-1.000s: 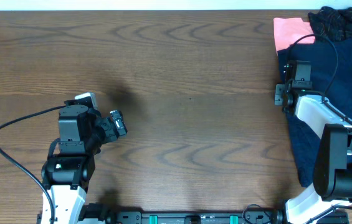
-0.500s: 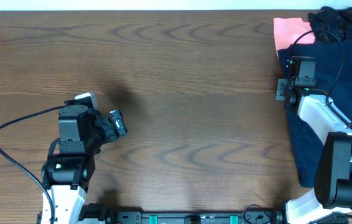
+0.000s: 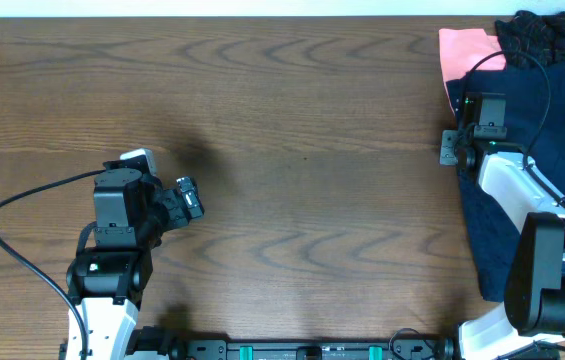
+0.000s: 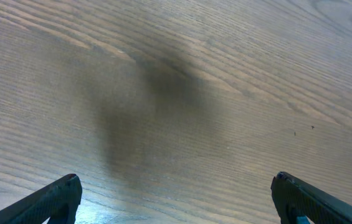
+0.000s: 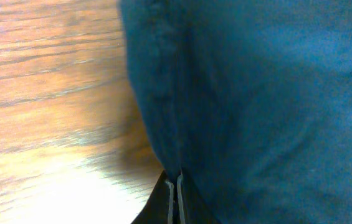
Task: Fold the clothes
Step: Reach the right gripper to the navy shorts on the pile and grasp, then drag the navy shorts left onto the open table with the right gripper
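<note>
A pile of clothes lies at the table's far right: a large dark navy garment [image 3: 562, 120], a coral-pink one [image 3: 467, 52] behind it and a black patterned one [image 3: 552, 35] at the back corner. My right gripper [image 3: 449, 148] is at the navy garment's left edge. In the right wrist view its fingers [image 5: 174, 186] are pressed together on the garment's hemmed edge [image 5: 163, 112], low over the wood. My left gripper [image 3: 190, 198] is open and empty over bare table at the front left; its fingertips [image 4: 63, 193] stand wide apart.
The wooden table [image 3: 302, 150] spans the view. A black cable [image 3: 22, 215] loops beside the left arm. The right arm's white body [image 3: 522, 190] lies over the navy garment. The table's right edge is close to the pile.
The right gripper has shifted a little toward the back along the navy garment's left edge and risen slightly. The left arm has not moved.
</note>
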